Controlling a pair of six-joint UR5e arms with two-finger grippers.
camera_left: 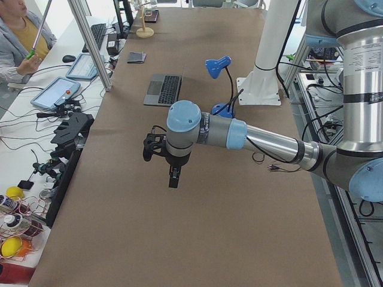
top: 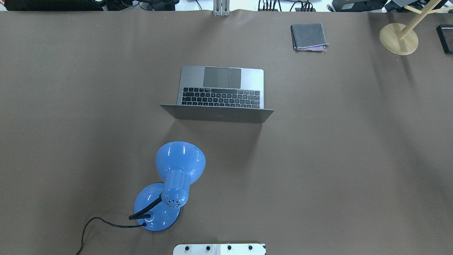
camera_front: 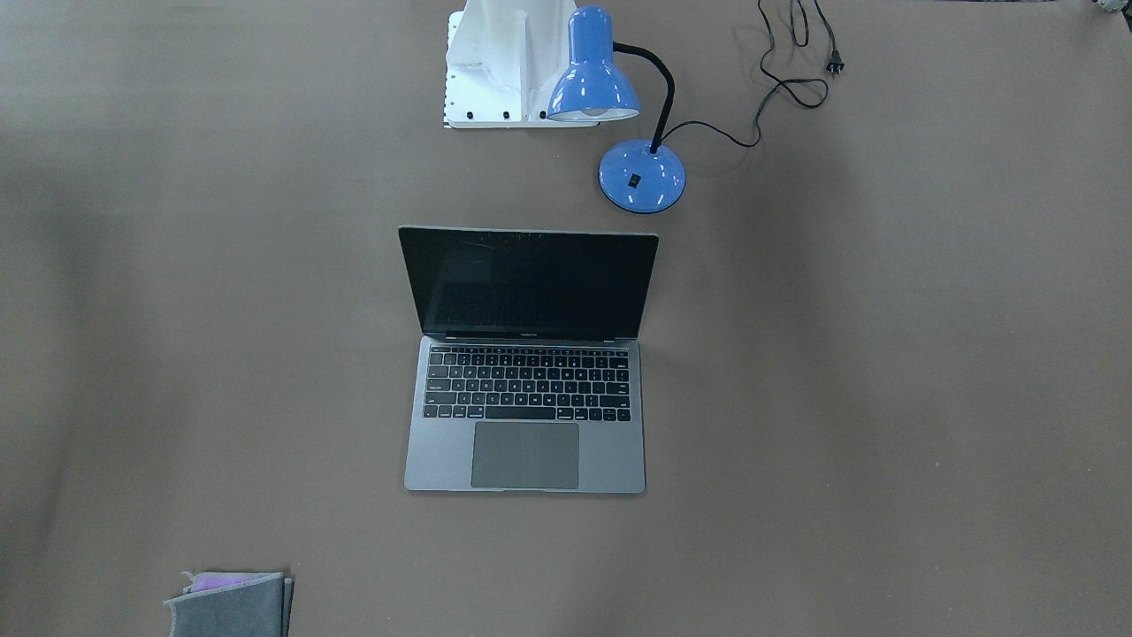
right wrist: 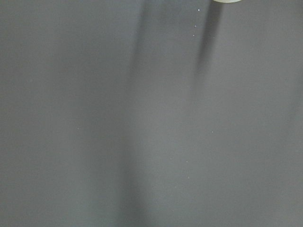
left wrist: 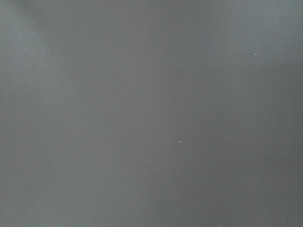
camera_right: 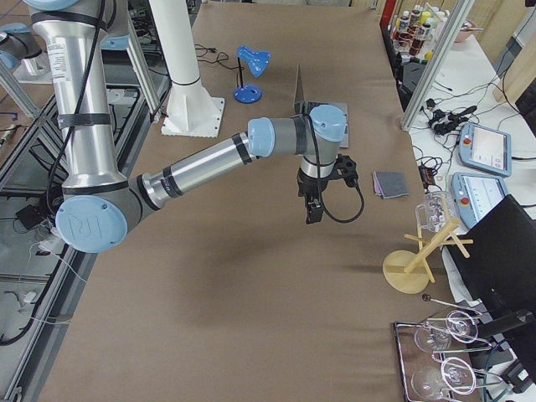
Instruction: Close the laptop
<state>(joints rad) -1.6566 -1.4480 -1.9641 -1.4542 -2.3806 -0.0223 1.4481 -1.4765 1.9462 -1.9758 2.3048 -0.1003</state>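
Held out level over the bench (camera_left: 179, 239), the left gripper (camera_left: 173, 179) and right gripper (camera_right: 312, 211) point down; their jaws' state cannot be told. The bezel lettering on the open laptop (camera_front: 525, 416) is unreadable.

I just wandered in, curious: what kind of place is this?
Probably a robotics lab: a large jointed robot arm reaches over a long brown-covered table, a control tablet lies on the side bench, and an open laptop sits mid-table.
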